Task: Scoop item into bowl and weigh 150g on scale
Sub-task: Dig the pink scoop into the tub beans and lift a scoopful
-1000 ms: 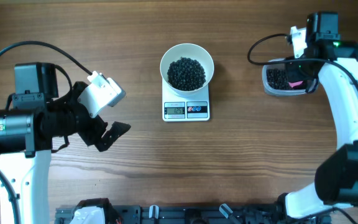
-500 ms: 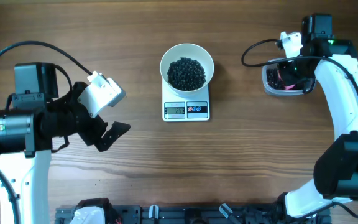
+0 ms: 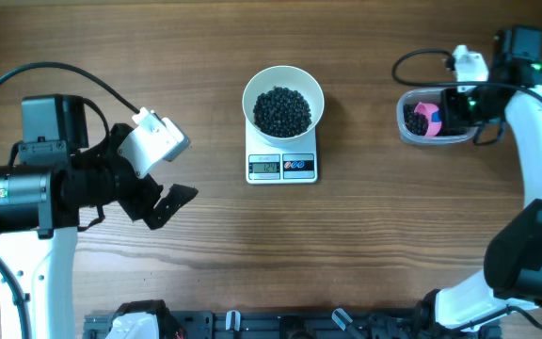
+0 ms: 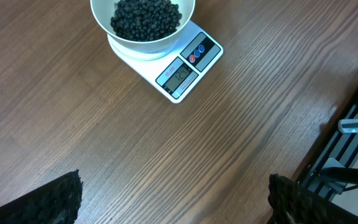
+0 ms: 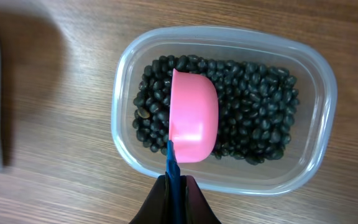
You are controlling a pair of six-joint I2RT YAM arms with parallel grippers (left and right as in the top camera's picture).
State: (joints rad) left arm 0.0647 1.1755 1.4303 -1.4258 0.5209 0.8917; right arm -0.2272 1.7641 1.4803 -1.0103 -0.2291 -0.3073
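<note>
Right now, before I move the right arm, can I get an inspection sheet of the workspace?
Surface: wooden table, no spilled grains seen.
Job's things: white bowl sits on the scale with a heap of black beans in it; display lit, digits unreadable. More beans fill the clear tub, with the pink scoop over them.
Clutter: nothing seen.
Grippers: left gripper open and empty over the table; right gripper shut on the scoop's blue handle.
Cables: black cable loops over the left arm; second cable curls beside the tub.
Surroundings: black rail along the table's near edge.
</note>
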